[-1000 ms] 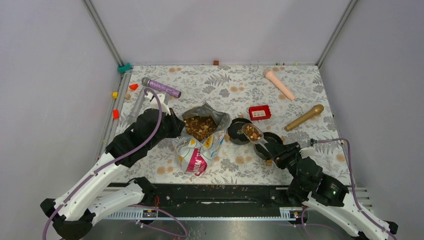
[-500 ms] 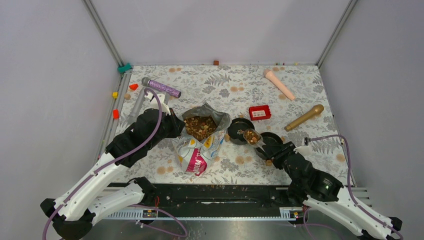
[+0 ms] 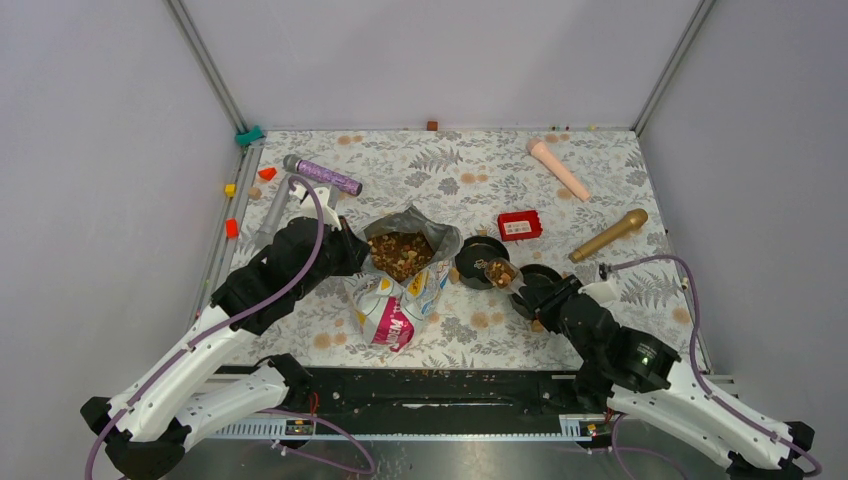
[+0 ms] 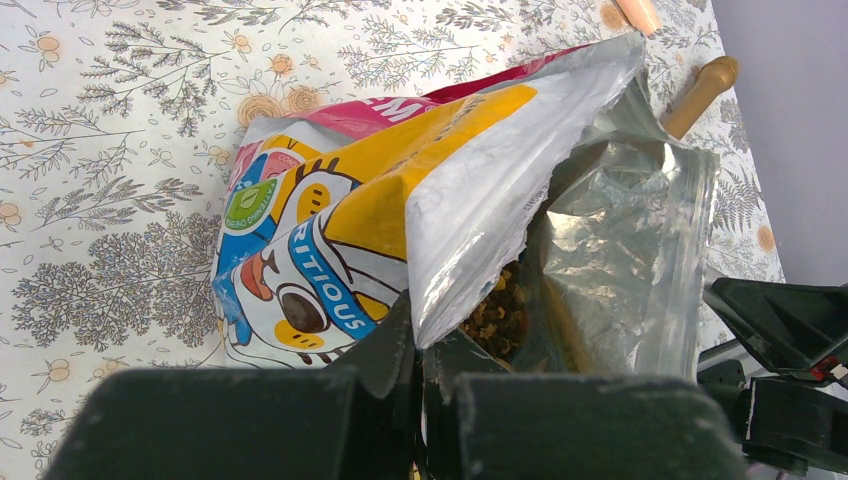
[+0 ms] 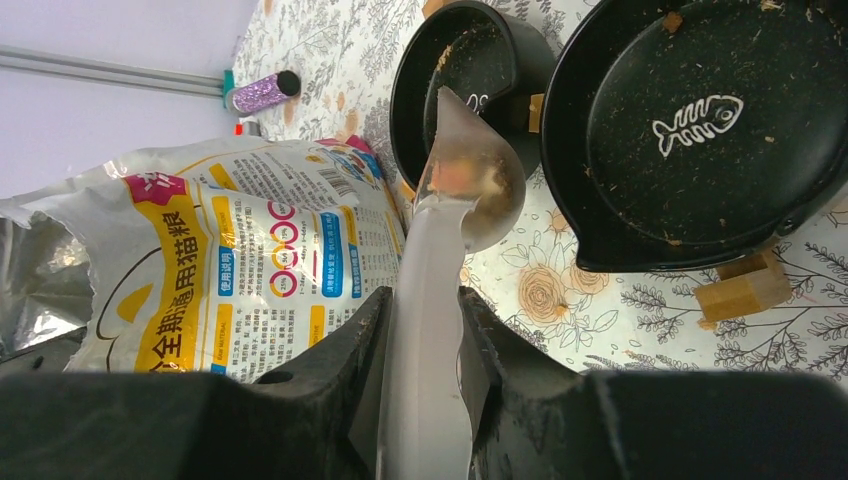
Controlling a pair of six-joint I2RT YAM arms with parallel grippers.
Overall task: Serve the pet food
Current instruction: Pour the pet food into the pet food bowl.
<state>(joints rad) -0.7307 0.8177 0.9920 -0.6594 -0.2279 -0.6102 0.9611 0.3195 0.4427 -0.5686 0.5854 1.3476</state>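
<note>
The cat-printed pet food bag lies mid-table with its mouth open, and brown kibble shows inside. My left gripper is shut on the bag's torn silver edge; the left wrist view shows the jaws pinching it, with kibble just behind. My right gripper is shut on the handle of a clear scoop that holds kibble. The scoop hangs by the near rim of the smaller black bowl, left of the fish-printed black bowl.
A red box, a gold microphone and a peach cone lie at the back right. A purple microphone and small coloured blocks lie at the left. A wooden block sits beside the fish bowl.
My right arm has turned the scoop a little, keeping it by the smaller bowl. The left gripper and the bag have not moved.
</note>
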